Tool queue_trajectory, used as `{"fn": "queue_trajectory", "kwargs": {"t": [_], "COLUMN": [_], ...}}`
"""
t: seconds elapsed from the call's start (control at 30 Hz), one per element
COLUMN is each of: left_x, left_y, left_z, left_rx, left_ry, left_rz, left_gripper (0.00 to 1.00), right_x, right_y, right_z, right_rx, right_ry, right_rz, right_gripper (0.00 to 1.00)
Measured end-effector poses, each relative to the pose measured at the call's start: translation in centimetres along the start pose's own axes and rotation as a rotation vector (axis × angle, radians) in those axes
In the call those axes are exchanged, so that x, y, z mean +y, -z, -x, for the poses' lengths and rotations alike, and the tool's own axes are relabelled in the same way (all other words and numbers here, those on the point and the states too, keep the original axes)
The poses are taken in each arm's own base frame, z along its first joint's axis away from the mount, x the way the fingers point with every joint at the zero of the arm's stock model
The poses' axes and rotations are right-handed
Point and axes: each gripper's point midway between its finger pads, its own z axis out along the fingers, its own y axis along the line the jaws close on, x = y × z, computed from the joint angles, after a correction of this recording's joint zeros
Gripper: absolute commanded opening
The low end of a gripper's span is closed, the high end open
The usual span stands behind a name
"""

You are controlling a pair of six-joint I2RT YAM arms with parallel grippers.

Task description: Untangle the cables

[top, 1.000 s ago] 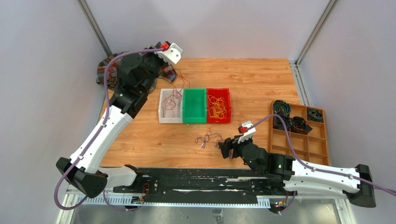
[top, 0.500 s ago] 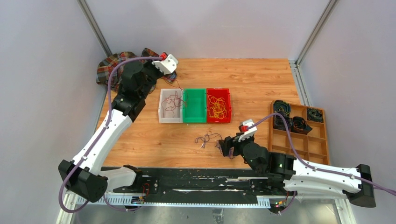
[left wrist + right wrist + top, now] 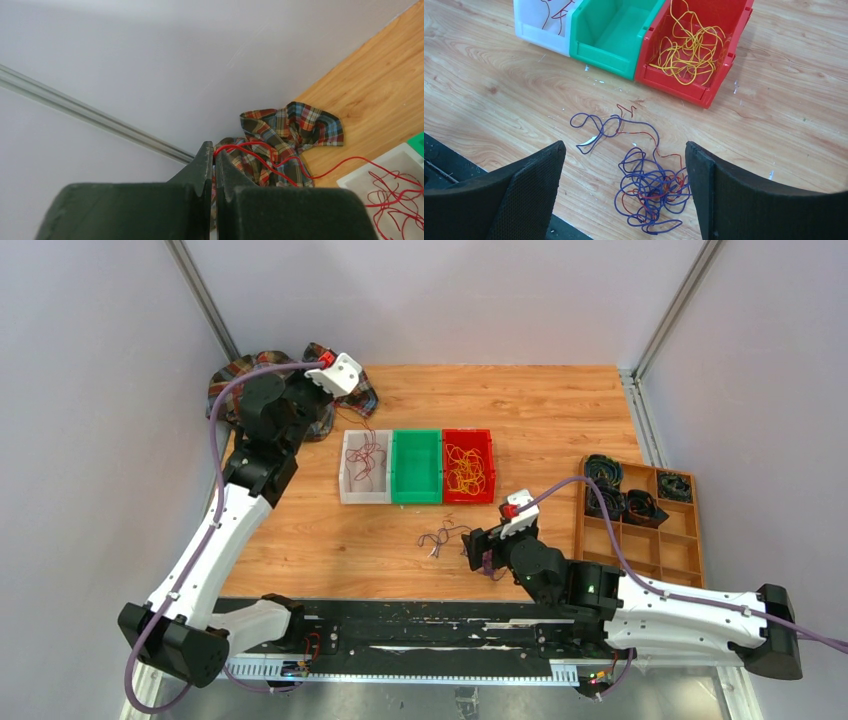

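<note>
White bin [image 3: 362, 496] holds red wire [image 3: 366, 460]; green bin [image 3: 416, 465] plain; red bin [image 3: 468, 497] holds yellow wires [image 3: 464, 470]. Lower centre: blue-and-red tangle [image 3: 649, 185] on pale woodgrain table [image 3: 774, 115]. Upper left: cloth [image 3: 290, 130] checked red, blue, olive.

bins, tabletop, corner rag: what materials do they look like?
Red bin, green bin, white bin: probably moulded plastic, smooth, slightly glossy; white one translucent. Tabletop: wood or wood-look laminate, grain showing, scuffed. Rag: woven plaid cloth, soft crumpled folds.

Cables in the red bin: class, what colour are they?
The cables are yellow-orange, clearest in the right wrist view.
</note>
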Motion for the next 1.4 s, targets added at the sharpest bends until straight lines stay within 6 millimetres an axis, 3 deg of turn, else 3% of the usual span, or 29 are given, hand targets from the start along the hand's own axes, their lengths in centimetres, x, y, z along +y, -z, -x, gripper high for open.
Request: {"fn": "queue_trajectory", "kwargs": {"t": [0.1, 0.33, 0.6, 0.83, 1.1, 1.23, 1.4], "left_x": [-0.5, -4.2, -9.5, -10.9, -13.6, -16.6, -20.6], "left_y": [0.0, -0.7, -2.5, -3.7, -3.9, -3.6, -3.2], "left_z": [-0.4, -2.1, -6.9, -8.6, -10.0, -10.6, -13.0], "left_rx": [-0.001, 0.014, 0.113, 0.129, 0.142, 0.142, 0.186], "left_ry": [-0.002, -0.004, -0.073, -0.151, -0.169, -0.183, -0.229], "left_rz": [-0.014, -0.134, -0.256, -0.280, -0.336, -0.402, -0.501], "left_gripper": [0.01, 0.00, 0.00, 0.01, 0.00, 0.01, 0.01], "right_x": [-0.1, -0.3, -1.0, -1.2, -1.8, -1.3, -1.5], "right_y": [-0.1, 0.0, -0.1, -0.7, -3.3, -3.4, -3.0], "right_z": [0.0, 0.2, 0.5, -0.1, -0.9, -0.5, 0.1], "right_rx": [0.000, -0.006, -0.016, 0.008, 0.090, 0.079, 0.049], "right_ry": [-0.002, -0.009, -0.027, -0.021, -0.035, -0.061, -0.113], "right_rz": [-0.005, -0.008, -0.026, -0.036, -0.051, -0.028, -0.025], "right_gripper": [0.89, 0.89, 0.90, 0.91, 0.91, 0.91, 0.91]}}
